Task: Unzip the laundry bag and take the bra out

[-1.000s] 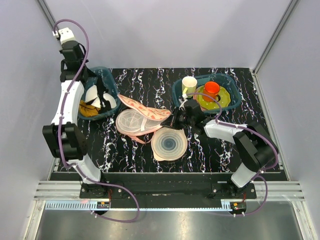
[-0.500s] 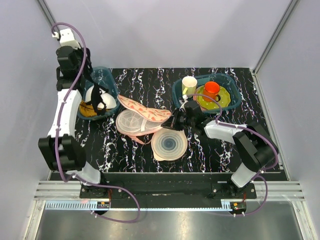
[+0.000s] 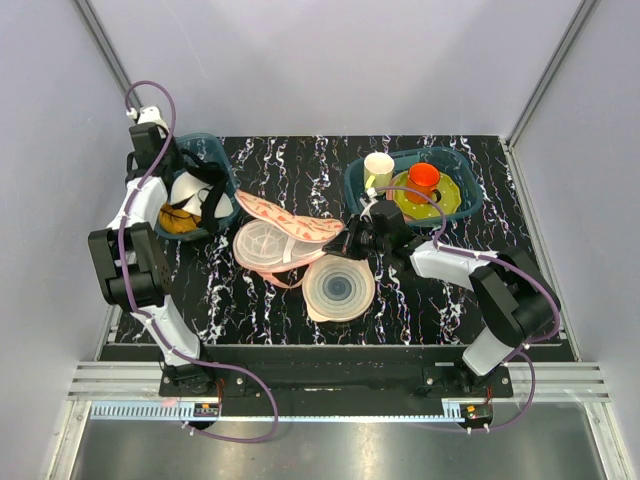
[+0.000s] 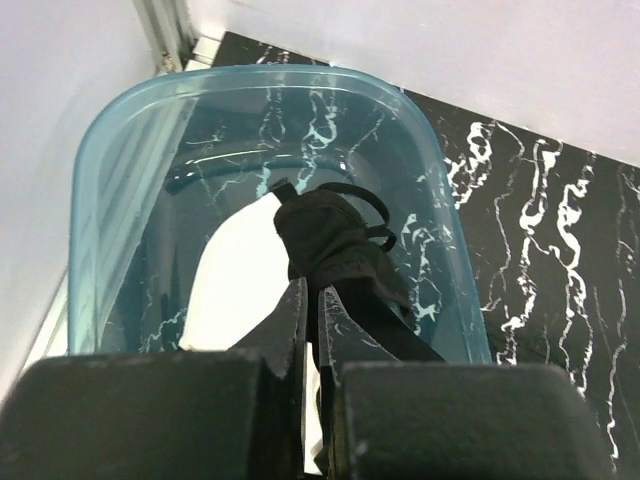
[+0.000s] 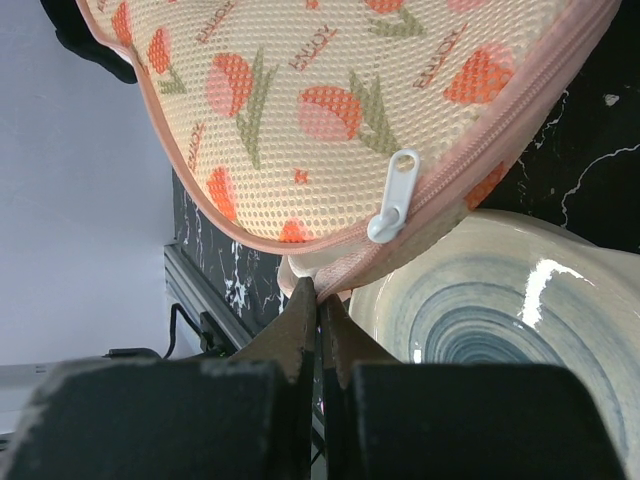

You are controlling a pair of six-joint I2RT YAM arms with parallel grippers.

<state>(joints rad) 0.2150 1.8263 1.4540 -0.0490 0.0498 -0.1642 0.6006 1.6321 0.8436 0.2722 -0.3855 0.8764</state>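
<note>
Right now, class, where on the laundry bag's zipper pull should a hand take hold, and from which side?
Pinch the white zipper pull near its slotted end. That end seems to be the free one, and it lies tilted on the mesh of the laundry bag, while the other end meets the pink zipper line. Coming in from the zipper edge, where the right hand sits, looks best.

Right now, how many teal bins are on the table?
2. One teal bin far left, under the left pincer; the other far right, holding two cups. None seems hidden.

The laundry bag (image 5: pixel 330 110) is matt mesh cloth; the ringed plate (image 5: pixel 520 320) looks glossy; the blue tub (image 4: pixel 440 230) is translucent plastic.
</note>
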